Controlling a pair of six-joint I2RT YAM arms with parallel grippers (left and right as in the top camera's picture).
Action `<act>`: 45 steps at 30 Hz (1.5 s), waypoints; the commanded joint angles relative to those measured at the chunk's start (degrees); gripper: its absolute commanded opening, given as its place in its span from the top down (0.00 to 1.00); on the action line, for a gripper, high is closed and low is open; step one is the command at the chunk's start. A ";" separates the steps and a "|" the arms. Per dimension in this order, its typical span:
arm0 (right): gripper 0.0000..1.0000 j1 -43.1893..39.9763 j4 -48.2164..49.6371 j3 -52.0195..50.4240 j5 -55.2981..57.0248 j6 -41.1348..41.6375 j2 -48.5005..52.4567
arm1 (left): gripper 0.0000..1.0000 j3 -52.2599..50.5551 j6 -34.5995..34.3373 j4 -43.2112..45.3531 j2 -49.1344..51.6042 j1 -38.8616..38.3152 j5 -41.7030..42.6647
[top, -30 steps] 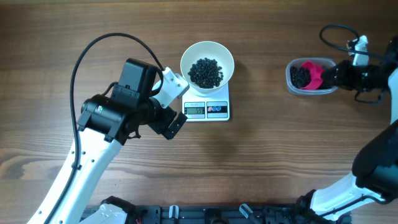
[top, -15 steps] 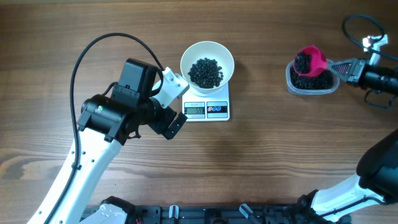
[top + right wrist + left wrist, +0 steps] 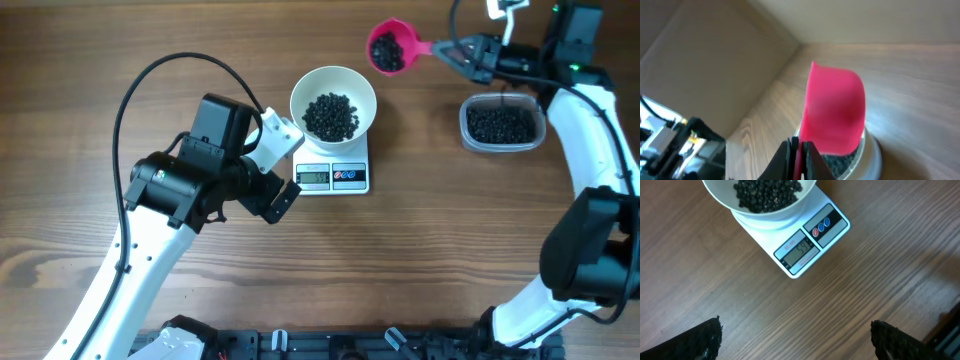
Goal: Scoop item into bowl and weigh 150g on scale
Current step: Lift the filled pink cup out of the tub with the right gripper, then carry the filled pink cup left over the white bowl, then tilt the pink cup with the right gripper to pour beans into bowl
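Left pincer hangs released, centre-left. The bowl sits on the scale, upper centre. Right pincer grasps the pink scoop, loaded with beads, upper right of the bowl. Step: transfer, I judge. Next: centre over the bowl, tip gradually.

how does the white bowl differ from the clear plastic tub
Shape: the white bowl is round; the clear tub is a rounded rectangle. Material: the bowl is opaque white, the tub see-through. Support: the bowl sits on the scale, the tub straight on the table. Both are open-topped and hold black beads.
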 commanded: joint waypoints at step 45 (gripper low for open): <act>0.96 18.14 -6.51 0.83 28.72 -62.16 0.68 | 0.00 -0.35 1.16 0.00 -0.33 0.37 0.87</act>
